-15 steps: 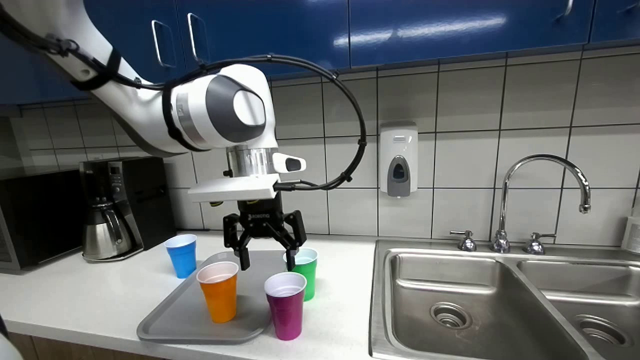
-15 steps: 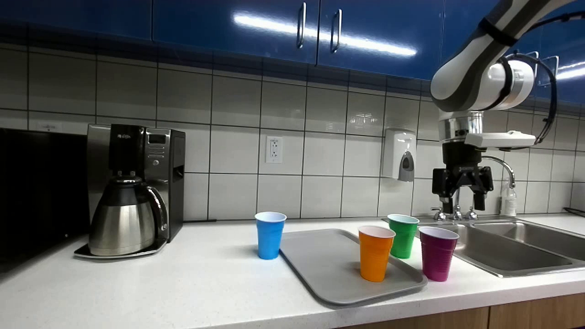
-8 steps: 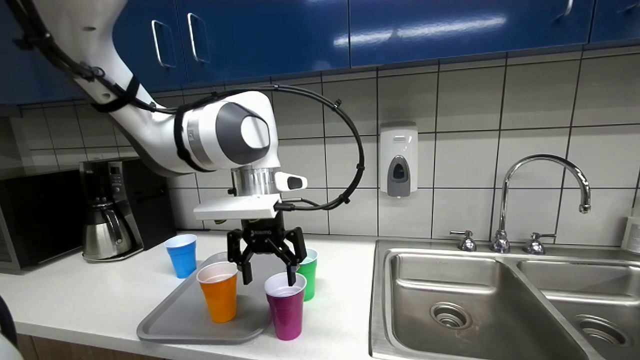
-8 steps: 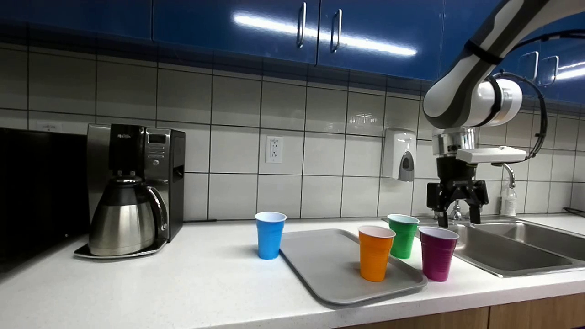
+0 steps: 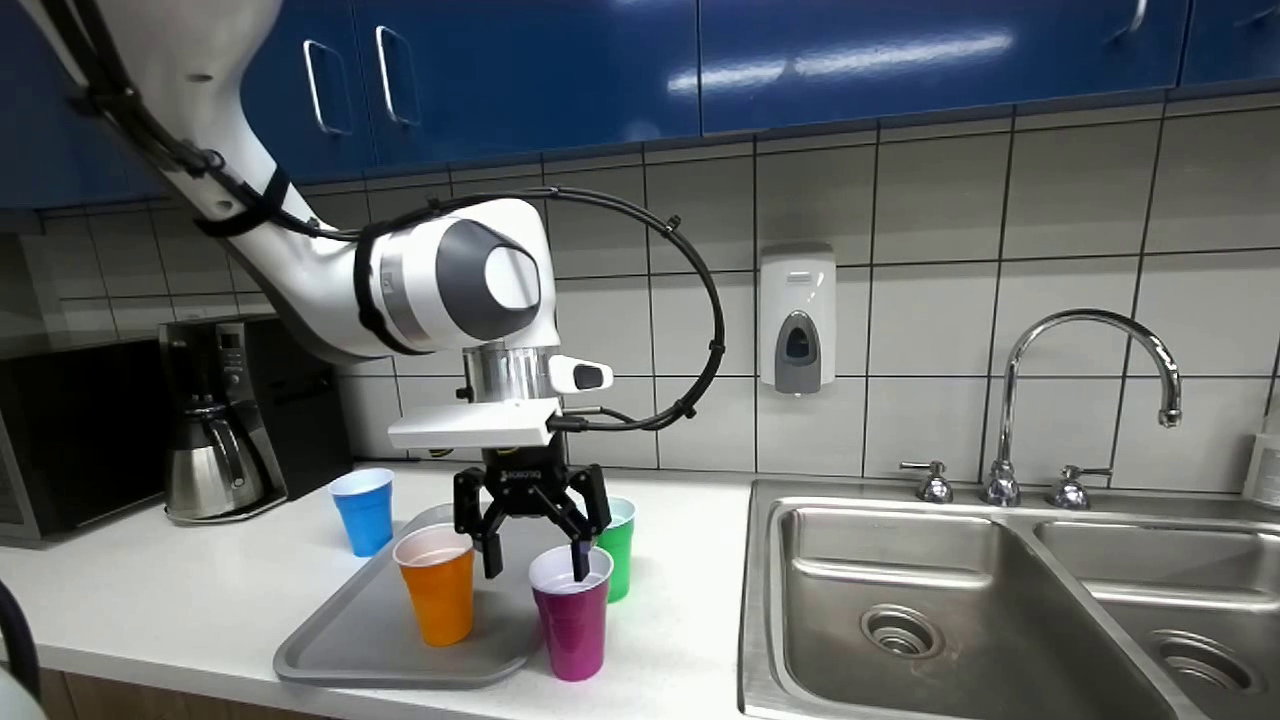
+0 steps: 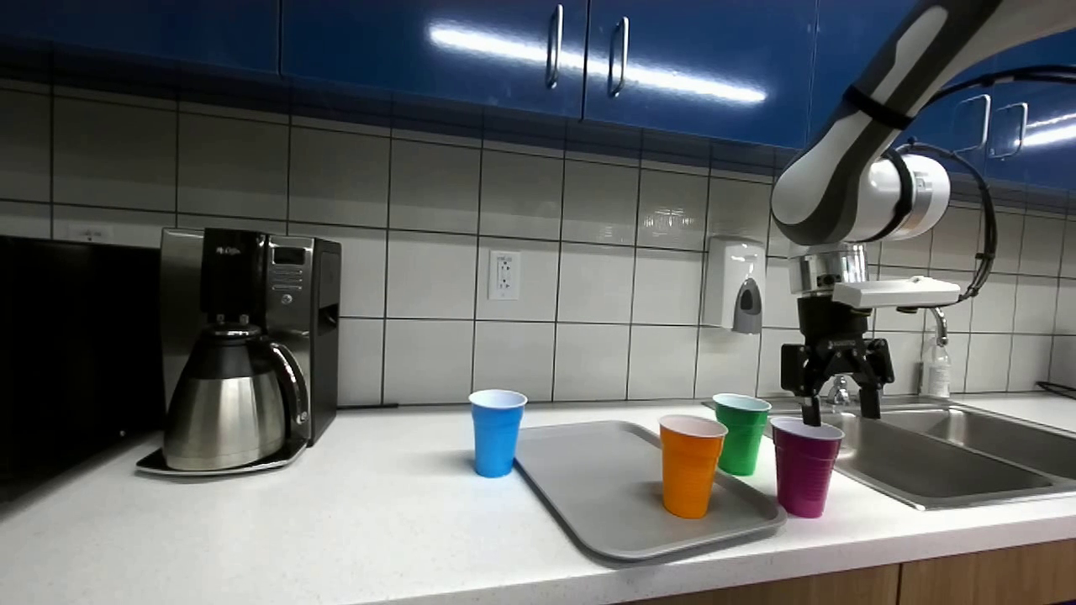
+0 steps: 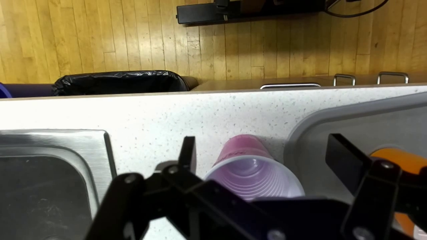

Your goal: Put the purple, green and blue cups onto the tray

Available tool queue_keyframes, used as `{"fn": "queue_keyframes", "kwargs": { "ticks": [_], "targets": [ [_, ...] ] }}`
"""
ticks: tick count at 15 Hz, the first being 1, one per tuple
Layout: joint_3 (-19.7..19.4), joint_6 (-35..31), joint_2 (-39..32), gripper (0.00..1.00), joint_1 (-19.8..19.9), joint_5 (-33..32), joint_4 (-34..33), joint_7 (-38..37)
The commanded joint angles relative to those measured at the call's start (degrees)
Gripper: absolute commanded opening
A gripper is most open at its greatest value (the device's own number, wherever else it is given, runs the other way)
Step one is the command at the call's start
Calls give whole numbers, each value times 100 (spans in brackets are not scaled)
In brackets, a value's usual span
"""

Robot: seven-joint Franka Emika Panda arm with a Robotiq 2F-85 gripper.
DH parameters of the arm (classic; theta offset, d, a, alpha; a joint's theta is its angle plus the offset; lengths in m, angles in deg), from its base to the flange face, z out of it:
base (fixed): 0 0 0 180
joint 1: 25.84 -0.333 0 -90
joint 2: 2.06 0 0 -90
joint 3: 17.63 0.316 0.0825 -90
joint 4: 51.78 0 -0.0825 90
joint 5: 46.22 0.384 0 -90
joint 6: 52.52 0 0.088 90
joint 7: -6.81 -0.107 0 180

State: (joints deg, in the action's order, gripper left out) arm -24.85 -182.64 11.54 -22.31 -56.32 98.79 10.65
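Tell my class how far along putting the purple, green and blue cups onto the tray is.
Done: none yet; only the orange cup stands on the tray. In hand: nothing gripped, but the open end effector hovers near the purple cup, probably next. Left: all three, since that cup, the green cup and the blue cup stand on the counter.

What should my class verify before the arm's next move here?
1. Claw open: ok.
2. Purple cup upright: ok.
3. Claw lined up to grip it: cannot tell; a finger overlaps the cup in both exterior views.
4. Claw clear of orange cup: ok.
5. Room on tray beside it: ok.
6. Green cup and blue cup on tray: not ok; both on the counter.
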Motion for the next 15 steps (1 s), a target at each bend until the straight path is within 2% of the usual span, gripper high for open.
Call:
{"fn": "queue_keyframes", "kwargs": {
  "ticks": [1,15],
  "targets": [
    [85,14,0,100,81,29,-8,20],
    [36,-135,-54,100,63,45,-46,389]
  ]
}}
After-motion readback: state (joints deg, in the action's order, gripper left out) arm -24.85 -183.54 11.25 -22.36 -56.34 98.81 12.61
